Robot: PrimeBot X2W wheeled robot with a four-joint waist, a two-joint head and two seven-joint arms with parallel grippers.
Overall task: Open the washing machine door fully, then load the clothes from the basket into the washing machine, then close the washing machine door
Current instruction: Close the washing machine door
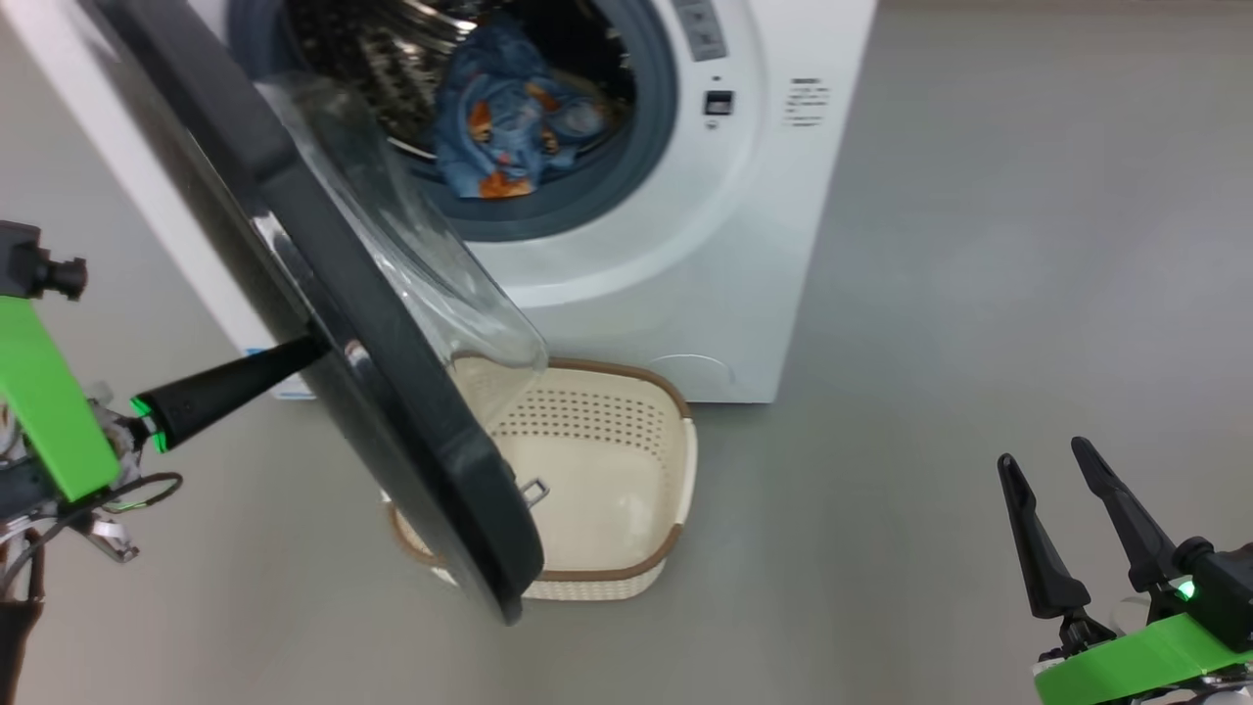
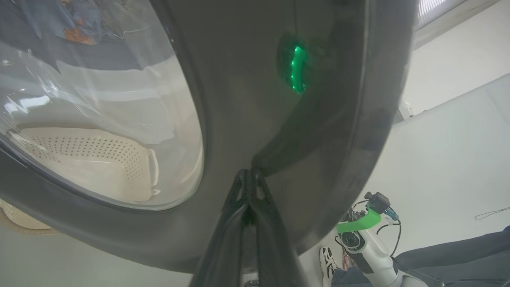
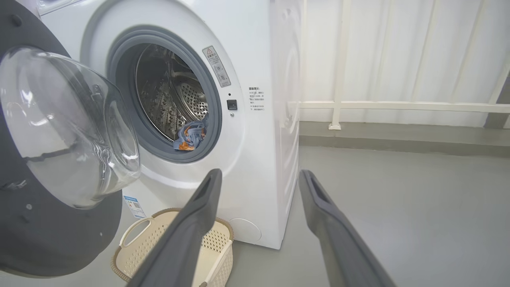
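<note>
The washing machine (image 1: 636,294) (image 3: 263,139) stands with its drum exposed. The washing machine door (image 1: 392,372) (image 2: 239,99) (image 3: 40,239) hangs about half open, its clear glass bowl facing the drum. My left gripper (image 1: 315,346) (image 2: 249,173) is shut, its tips touching the door's glossy black outer face. The light-blue printed clothes (image 1: 509,127) (image 3: 191,135) lie in the drum, spilling over the grey-blue ring. The cream basket (image 1: 587,411) (image 3: 149,243) (image 2: 99,159) sits on the floor under the door, with nothing in it. My right gripper (image 1: 1052,460) (image 3: 259,175) hangs open, low and right of the machine.
Grey floor (image 1: 979,245) spreads right of the machine. A white railing and curtain (image 3: 398,105) run behind it. A person's dark trouser leg (image 2: 458,259) and shoe (image 2: 328,259) sit beside my right forearm (image 2: 370,255).
</note>
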